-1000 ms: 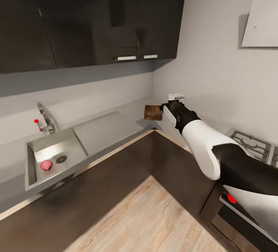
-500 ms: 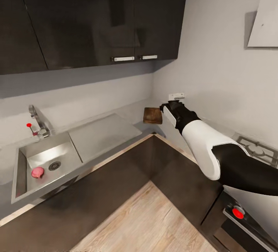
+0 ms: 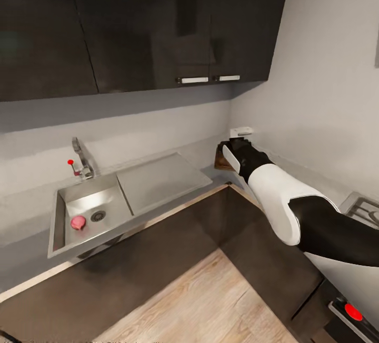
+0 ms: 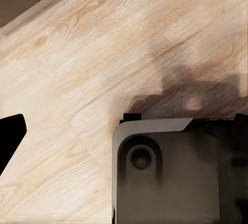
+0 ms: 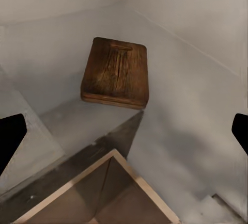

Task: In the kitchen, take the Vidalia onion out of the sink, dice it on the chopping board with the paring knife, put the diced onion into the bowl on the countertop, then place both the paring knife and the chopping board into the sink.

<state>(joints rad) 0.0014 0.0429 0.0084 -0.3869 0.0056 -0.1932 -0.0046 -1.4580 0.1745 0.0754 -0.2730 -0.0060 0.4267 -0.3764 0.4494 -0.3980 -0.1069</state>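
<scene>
A pink onion [image 3: 78,222] lies in the grey sink [image 3: 60,222] beside the round drain, under a chrome tap [image 3: 82,158] with a red knob. The dark brown chopping board [image 5: 116,73] lies flat in the countertop's [image 5: 62,53] inner corner, slot handle at its far end. In the head view the board [image 3: 221,164] is mostly hidden behind my right wrist. My right gripper [image 5: 124,133] hovers open just short of the board, holding nothing. My left gripper [image 4: 124,131] hangs open over the plank floor. The paring knife and the bowl are out of view.
A flat drainboard [image 3: 163,181] runs between the sink and the corner. Dark upper cabinets [image 3: 158,27] hang above the counter. Plain wall rises behind the board. A hob [image 3: 364,206] lies at the right. Wooden floor [image 3: 210,301] fills the angle between the cabinets.
The head view has shifted, so the sink and corner now sit further right in the picture. The board, earlier showing left of my right wrist, is now mostly behind it.
</scene>
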